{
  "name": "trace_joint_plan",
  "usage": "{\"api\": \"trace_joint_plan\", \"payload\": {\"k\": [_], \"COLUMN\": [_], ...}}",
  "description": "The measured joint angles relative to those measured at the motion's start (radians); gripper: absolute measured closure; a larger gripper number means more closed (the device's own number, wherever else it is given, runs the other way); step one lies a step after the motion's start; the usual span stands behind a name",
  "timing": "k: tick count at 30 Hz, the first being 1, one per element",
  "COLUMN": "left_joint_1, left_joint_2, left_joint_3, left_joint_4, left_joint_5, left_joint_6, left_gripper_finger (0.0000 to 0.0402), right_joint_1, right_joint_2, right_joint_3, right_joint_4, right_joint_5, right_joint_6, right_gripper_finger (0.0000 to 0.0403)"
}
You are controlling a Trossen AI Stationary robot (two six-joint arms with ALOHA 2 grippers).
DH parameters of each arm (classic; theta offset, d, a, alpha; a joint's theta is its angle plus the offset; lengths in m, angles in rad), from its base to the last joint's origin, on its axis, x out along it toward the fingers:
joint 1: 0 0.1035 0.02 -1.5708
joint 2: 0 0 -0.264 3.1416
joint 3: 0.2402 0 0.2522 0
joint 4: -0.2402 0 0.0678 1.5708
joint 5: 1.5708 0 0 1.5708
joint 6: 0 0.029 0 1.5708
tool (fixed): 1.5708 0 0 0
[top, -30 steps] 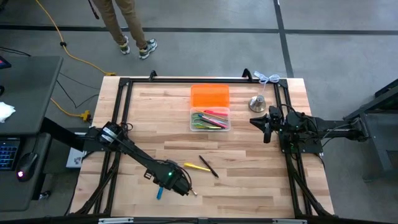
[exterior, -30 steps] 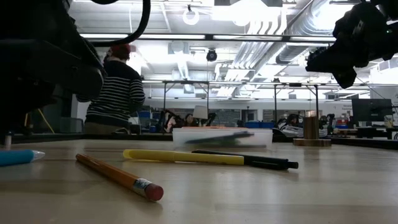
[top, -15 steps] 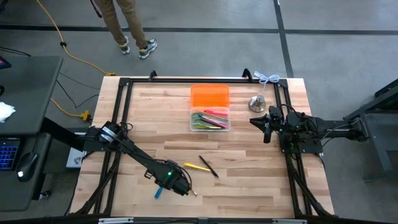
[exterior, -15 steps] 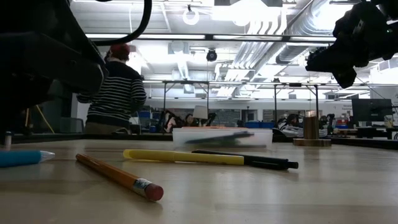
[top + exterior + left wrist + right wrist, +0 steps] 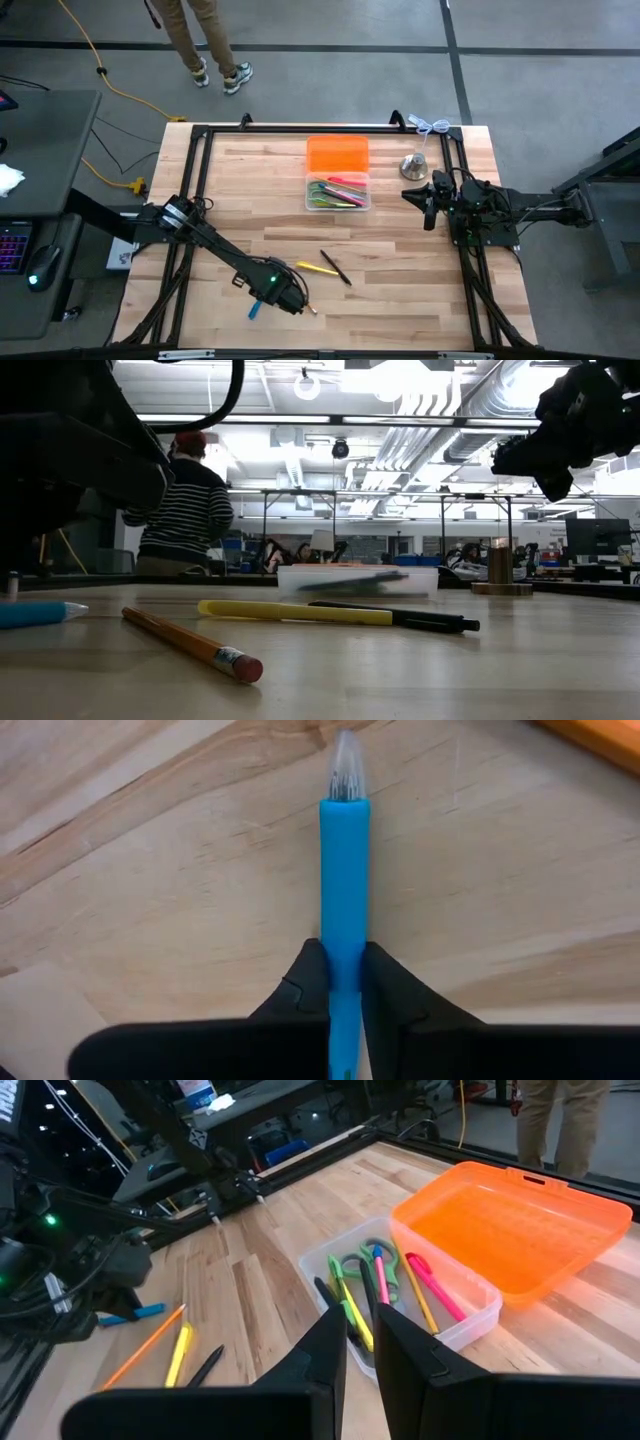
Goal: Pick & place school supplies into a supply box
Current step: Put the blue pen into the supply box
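Observation:
A blue pen (image 5: 345,870) lies on the wooden table near its front left, and my left gripper (image 5: 345,982) is shut on it from above. In the high view the pen (image 5: 255,311) pokes out below my left gripper (image 5: 268,296). The clear supply box (image 5: 338,192) sits at the far middle with several pens and green scissors inside, its orange lid (image 5: 337,155) open behind it. A yellow pen (image 5: 316,268), a black pen (image 5: 336,267) and a pencil (image 5: 190,643) lie loose on the table. My right gripper (image 5: 428,205) waits shut at the right, above the table. My left gripper pinches the blue pen's barrel (image 5: 345,945) between its two fingers (image 5: 310,982), one on each long side. The fingers point down and lie across the pen. The pen lies flat on the table, its clear-tipped end (image 5: 345,770) sticking out past the fingers.
A silver bell-shaped object (image 5: 414,166) stands right of the box. A black frame (image 5: 300,128) runs along the table's far, left and right edges. A person in a striped top (image 5: 185,510) stands beyond the table. Bare wood (image 5: 400,290) lies at the near right.
The blue pen's tip has slid a little toward the table's right under my left gripper; the pen still lies on the table.

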Motion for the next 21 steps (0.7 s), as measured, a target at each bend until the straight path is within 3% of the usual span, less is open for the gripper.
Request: {"api": "trace_joint_plan", "payload": {"k": [7, 15, 21], "left_joint_1": [-0.001, -0.001, -0.001], "left_joint_2": [-0.045, -0.128, -0.23], "left_joint_3": [-0.008, -0.005, -0.004], "left_joint_4": [-0.02, -0.038, -0.008], "left_joint_5": [-0.075, -0.093, -0.194], "left_joint_6": [-0.004, -0.012, -0.007], "left_gripper_finger": [0.0354, 0.0354, 0.0354], "right_joint_1": [0.0, 0.0, 0.0], "right_joint_2": [0.0, 0.0, 0.0], "right_joint_3": [0.0, 0.0, 0.0], "right_joint_4": [-0.006, -0.008, -0.012], "right_joint_5": [0.0, 0.005, 0.004], "right_joint_6": [-0.021, -0.022, -0.022], "right_gripper_finger": [0.037, 0.0371, 0.0371]}}
